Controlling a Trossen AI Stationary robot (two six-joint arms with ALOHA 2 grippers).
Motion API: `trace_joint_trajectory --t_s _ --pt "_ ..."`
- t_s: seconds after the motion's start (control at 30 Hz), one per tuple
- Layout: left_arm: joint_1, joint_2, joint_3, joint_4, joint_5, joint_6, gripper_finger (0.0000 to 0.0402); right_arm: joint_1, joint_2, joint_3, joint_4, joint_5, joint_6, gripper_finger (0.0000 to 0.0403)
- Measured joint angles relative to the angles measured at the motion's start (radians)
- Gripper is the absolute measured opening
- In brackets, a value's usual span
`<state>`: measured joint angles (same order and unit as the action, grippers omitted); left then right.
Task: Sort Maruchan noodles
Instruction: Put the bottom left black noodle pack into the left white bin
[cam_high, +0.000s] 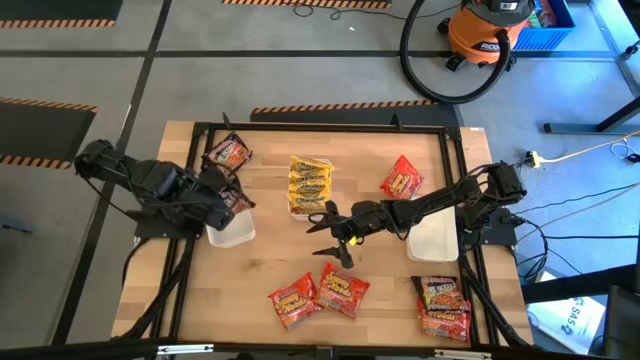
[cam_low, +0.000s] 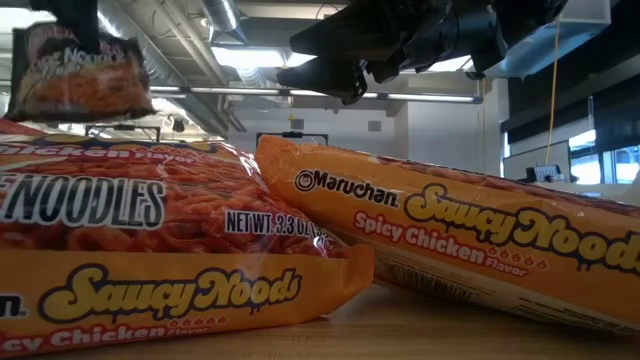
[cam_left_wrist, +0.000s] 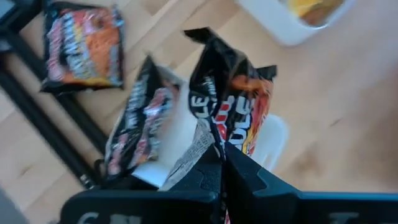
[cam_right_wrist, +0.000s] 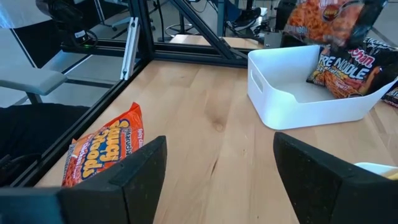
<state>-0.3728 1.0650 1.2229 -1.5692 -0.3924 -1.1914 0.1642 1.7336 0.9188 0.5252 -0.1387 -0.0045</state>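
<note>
My left gripper (cam_high: 226, 192) is shut on a dark brown-black noodle packet (cam_left_wrist: 233, 102) above the left white tray (cam_high: 232, 232). A second dark packet (cam_left_wrist: 140, 127) leans inside that tray. A third lies flat by the far left corner (cam_high: 228, 152). Yellow packets (cam_high: 310, 180) fill the middle tray. My right gripper (cam_high: 335, 238) is open above bare wood at the table's middle, touching nothing. Two red-orange packets (cam_high: 318, 295) lie nearer the near edge, and one (cam_right_wrist: 106, 148) shows beside the right fingers. Another red one (cam_high: 402, 180) lies farther right. My left gripper pinches the dark packet between its two fingers by the crimped end seam (cam_left_wrist: 216, 138). The fingers come from above. The packet is lifted clear and hangs below them (cam_low: 80, 75) over the white tray.
A third white tray (cam_high: 433, 240) sits under my right arm near the right rail. Several red and dark packets (cam_high: 443, 305) are stacked at the near right corner. A black frame (cam_high: 190, 260) borders the table. Bare wood lies between the trays.
</note>
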Motion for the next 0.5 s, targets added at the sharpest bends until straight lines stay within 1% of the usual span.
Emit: trace_joint_trajectory --t_s 0.23,0.5 --pt "0.095 -0.033 -0.118 -0.002 0.024 0.063 0.0000 0.000 0.000 0.000 -0.003 0.000 0.000 0.0271" --pt "0.175 -0.040 -0.167 0.021 0.016 0.148 0.0000 0.000 0.000 0.000 -0.002 0.000 0.000 0.0271"
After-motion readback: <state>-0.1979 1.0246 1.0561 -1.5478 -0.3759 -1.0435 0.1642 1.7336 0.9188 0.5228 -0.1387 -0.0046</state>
